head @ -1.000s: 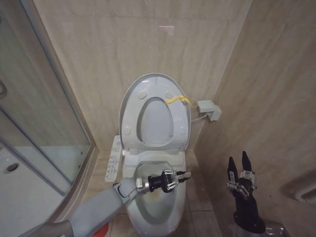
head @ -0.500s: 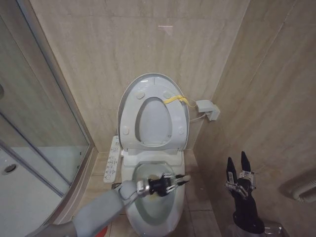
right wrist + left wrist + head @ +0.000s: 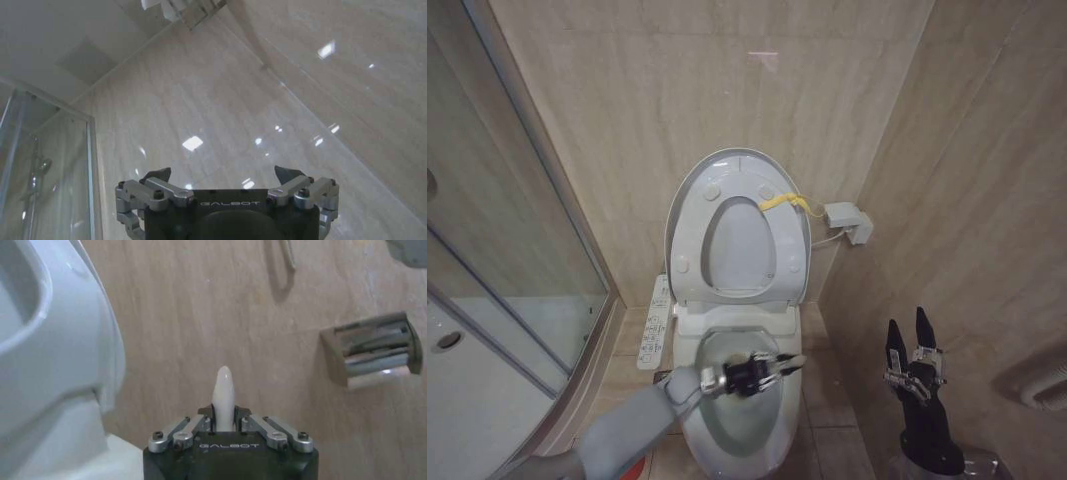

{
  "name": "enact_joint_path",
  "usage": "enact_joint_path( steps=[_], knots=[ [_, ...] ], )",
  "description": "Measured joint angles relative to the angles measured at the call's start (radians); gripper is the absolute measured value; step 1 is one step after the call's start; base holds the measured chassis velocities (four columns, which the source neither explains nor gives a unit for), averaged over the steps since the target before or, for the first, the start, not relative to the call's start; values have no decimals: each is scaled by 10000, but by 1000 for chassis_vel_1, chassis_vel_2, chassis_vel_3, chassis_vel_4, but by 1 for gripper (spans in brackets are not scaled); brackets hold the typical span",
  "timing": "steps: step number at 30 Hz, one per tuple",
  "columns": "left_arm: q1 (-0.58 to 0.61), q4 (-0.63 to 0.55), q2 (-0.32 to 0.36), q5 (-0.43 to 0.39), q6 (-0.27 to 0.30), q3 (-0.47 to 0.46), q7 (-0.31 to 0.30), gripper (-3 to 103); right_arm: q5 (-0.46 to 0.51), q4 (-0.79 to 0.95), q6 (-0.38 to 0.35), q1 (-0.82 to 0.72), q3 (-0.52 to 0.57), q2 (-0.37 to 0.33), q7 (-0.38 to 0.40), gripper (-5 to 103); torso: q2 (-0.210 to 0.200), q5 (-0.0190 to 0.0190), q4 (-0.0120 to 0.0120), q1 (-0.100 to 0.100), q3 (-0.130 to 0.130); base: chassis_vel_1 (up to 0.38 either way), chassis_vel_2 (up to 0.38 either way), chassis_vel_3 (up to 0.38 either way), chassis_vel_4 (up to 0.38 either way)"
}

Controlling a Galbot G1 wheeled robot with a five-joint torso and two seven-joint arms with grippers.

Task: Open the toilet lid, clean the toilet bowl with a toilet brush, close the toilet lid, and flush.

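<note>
The toilet lid [image 3: 689,190] stands raised against the back wall, a yellow strap [image 3: 783,203] at its edge, with the seat ring folded up in front of it. Below it the white toilet bowl [image 3: 739,425] lies uncovered. My left gripper [image 3: 773,369] hangs over the bowl, shut on the white handle of the toilet brush [image 3: 793,361]. The handle tip [image 3: 223,387] pokes out between the fingers of the left gripper [image 3: 225,415]. The brush head is hidden. My right gripper [image 3: 911,336] stays raised by the right wall, open and holding nothing, its fingers [image 3: 157,176] spread apart.
A glass shower door [image 3: 517,270] closes off the left side. A control panel [image 3: 655,322] juts out beside the toilet. A white box [image 3: 848,222] hangs on the right wall. A paper holder [image 3: 372,351] is fixed to the tiled wall.
My left gripper has sunk a little lower into the bowl with the brush and drawn slightly back. The right arm has not moved.
</note>
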Motion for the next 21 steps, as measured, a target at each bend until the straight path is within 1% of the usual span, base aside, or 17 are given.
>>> enact_joint_path(
  steps=[1,2,4,5,7,9,10,11,13,14,15,16,17,18,19,20,21],
  knots=[
    [-61,-326,-66,-90,64,-10,-51,20,1,-15,0,1,22,0,-1,100,0,-1,-2,0,0,0,0,0,0],
    [-61,-326,-66,-90,64,-10,-51,20,1,-15,0,1,22,0,-1,100,0,-1,-2,0,0,0,0,0,0],
    [-274,-821,-274,-228,155,-2,-140,20,-3,-18,6,-4,46,43,-9,100,1,-3,-24,0,-1,0,0,0,0],
    [-331,-926,-329,-244,167,65,-151,20,-14,-11,9,-6,46,68,-16,100,2,-4,-30,0,-2,0,0,0,0],
    [-327,-862,-315,-229,166,138,-146,20,-12,2,12,-16,45,74,-17,100,1,0,-26,0,-1,-54,-48,-5,10],
    [-192,-341,-144,-35,37,240,-56,20,-20,48,11,-44,43,52,-18,100,1,-3,-24,1,0,-27,-15,-10,-4],
    [-40,-19,5,82,-36,186,-6,20,-15,74,8,-48,38,20,-13,100,0,-1,-5,0,0,0,0,0,0],
    [38,131,68,124,-69,90,18,20,-1,86,8,-65,40,-12,-10,100,0,2,3,1,2,0,0,0,0],
    [63,128,79,116,-71,-30,12,20,12,86,7,-69,51,-41,-10,100,0,-1,2,1,1,0,0,0,0],
    [63,6,76,75,-39,-98,-3,20,22,87,7,-72,78,-56,-10,100,0,-2,-2,0,0,0,0,0,0],
    [-2,-371,30,-61,58,-125,-59,20,33,86,7,-72,118,-62,-9,100,0,-1,-1,0,1,0,0,0,0],
    [-110,-650,-35,-170,127,-120,-105,20,35,86,7,-74,144,-50,-10,100,0,-2,-15,1,1,0,0,0,0],
    [-110,-650,-35,-170,127,-120,-105,20,35,86,7,-74,144,-50,-10,100,0,-2,-15,1,1,0,0,0,0],
    [-267,-962,-107,-265,196,-80,-139,20,34,85,7,-76,160,-29,-10,100,2,-4,-25,0,-2,0,0,0,0],
    [-334,-1090,-118,-297,218,-21,-146,20,22,83,8,-73,162,-16,-10,100,2,-3,-28,0,-2,0,0,0,0],
    [-355,-1107,-108,-308,234,58,-148,20,17,78,8,-65,163,-6,-12,100,2,0,-29,0,-2,0,0,0,0],
    [-298,-948,-29,-252,220,164,-122,20,9,77,9,-73,162,0,-14,100,1,-2,-25,1,0,0,0,0,0]
  ],
)
